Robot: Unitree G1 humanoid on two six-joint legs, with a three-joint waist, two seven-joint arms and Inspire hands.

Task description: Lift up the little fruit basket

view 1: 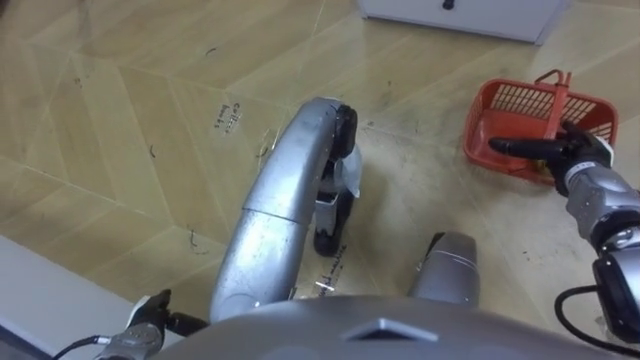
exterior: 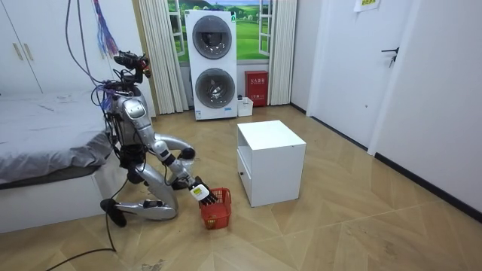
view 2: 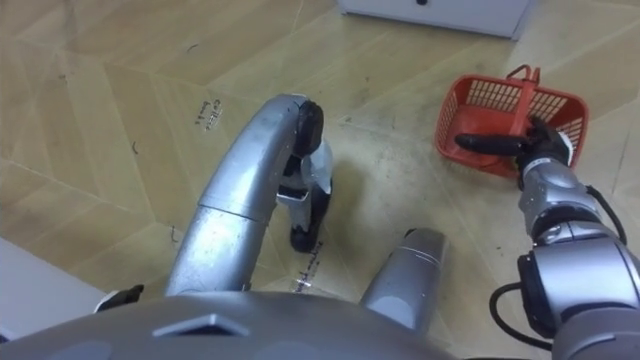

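The fruit basket (view 1: 500, 110) is red plastic mesh with an upright handle (view 1: 558, 95) and stands on the wooden floor just in front of the white cabinet. My right hand (view 1: 565, 155) reaches over its near rim beside the foot of the handle. One dark finger stretches straight left across the basket's opening, and the hand looks open. In the room view I kneel on the floor between the bed and the cabinet, with my right arm stretched down to the basket (exterior: 216, 211). My left hand (view 1: 150, 325) shows at the lower left edge.
A white cabinet (exterior: 271, 162) stands right behind the basket. A bed (exterior: 45, 150) is close behind me, and its pale edge (view 1: 40, 290) shows at the lower left. Stacked washing machines (exterior: 215, 64) stand by the far wall.
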